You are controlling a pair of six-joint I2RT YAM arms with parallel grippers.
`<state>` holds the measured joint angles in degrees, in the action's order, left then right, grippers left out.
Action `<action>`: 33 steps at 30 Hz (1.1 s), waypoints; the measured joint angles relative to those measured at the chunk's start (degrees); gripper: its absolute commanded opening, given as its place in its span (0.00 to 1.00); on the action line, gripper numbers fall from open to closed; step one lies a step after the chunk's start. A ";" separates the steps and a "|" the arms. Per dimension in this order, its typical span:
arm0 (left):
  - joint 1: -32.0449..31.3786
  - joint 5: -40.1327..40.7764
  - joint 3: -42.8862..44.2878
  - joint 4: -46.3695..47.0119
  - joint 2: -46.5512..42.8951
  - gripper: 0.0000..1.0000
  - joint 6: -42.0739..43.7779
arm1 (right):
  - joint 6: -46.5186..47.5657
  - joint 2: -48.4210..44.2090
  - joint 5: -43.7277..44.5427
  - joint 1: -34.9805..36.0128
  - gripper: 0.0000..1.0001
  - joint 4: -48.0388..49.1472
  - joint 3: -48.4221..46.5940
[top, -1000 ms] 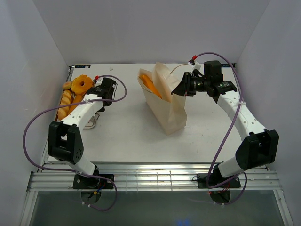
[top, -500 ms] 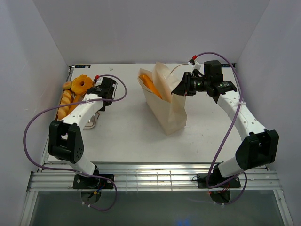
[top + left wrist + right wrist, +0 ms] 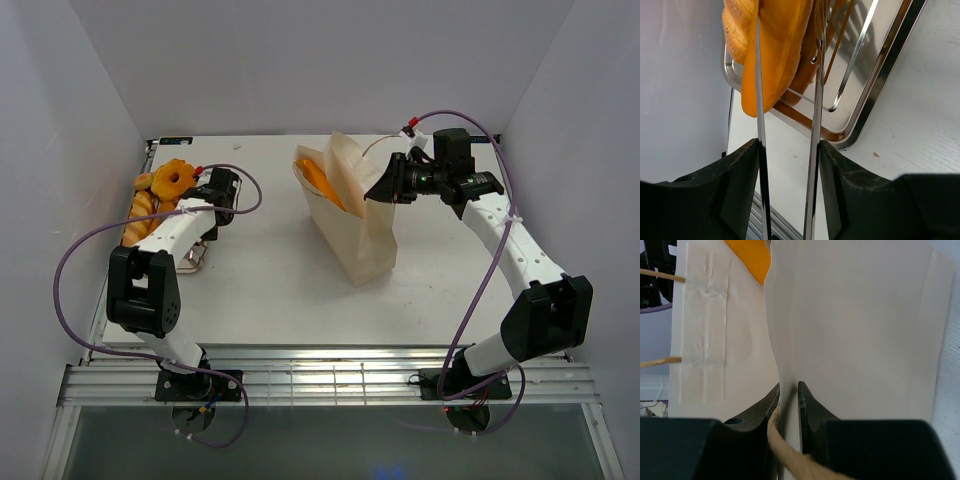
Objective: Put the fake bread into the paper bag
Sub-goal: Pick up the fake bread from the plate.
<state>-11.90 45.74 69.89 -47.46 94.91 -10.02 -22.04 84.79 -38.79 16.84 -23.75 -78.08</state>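
Note:
The fake bread (image 3: 160, 195), a pile of golden loaves with a ring doughnut (image 3: 172, 178), lies on a silver tray (image 3: 880, 85) at the far left. My left gripper (image 3: 215, 195) is over the tray's near corner. In the left wrist view it (image 3: 788, 150) is part open, holding thin metal tongs (image 3: 815, 100), and a long loaf (image 3: 780, 50) sits between the blades. The paper bag (image 3: 355, 215) stands mid-table with an orange loaf (image 3: 320, 178) inside. My right gripper (image 3: 385, 185) is shut on the bag's top edge (image 3: 789, 390), next to a cord handle.
White walls close in the table on the left, back and right. The left wall (image 3: 680, 100) is close beside the tray. A metal rail runs along the table's front edge (image 3: 320, 385). Bare tabletop lies between tray and bag.
My left arm has swung slightly to the left over the tray with the tongs. The right arm and the bag have not moved.

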 measured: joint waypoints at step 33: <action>2.78 -1.36 -1.03 2.56 0.15 0.00 -0.22 | -0.02 0.00 -0.02 0.00 0.21 0.42 0.07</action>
<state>-9.13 44.38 68.86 -44.91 95.07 -10.24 -22.06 84.79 -38.81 16.84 -23.33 -78.02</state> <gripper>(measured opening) 0.427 0.212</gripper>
